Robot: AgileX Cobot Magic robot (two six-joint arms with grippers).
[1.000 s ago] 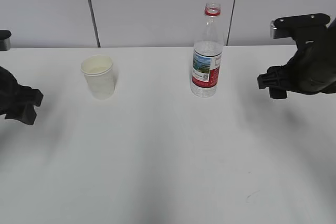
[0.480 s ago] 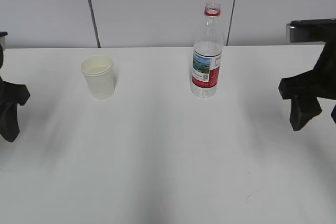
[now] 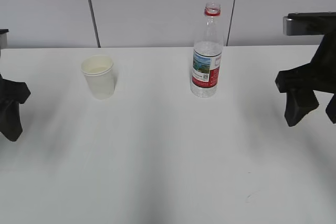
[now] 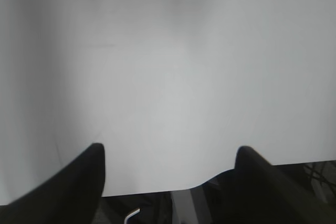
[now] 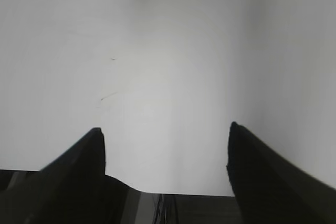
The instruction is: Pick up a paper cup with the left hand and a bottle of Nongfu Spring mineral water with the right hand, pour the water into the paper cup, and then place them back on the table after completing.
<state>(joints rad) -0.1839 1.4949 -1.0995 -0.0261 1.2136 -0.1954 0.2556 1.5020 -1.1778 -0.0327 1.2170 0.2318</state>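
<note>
**Both grippers wide apart over bare table, cup and bottle standing between them**

I see the cream paper cup (image 3: 98, 76) upright on the large white matte table (image 3: 168, 161), left of centre. The clear plastic water bottle with a red-and-white label (image 3: 206, 51) stands upright to its right, well apart, uncapped with a red neck ring. My left black gripper (image 4: 168, 153) hangs at the left edge, jaws spread wide, holding nothing. My right black gripper (image 5: 164, 137) hangs at the right edge, equally wide and empty.
</note>
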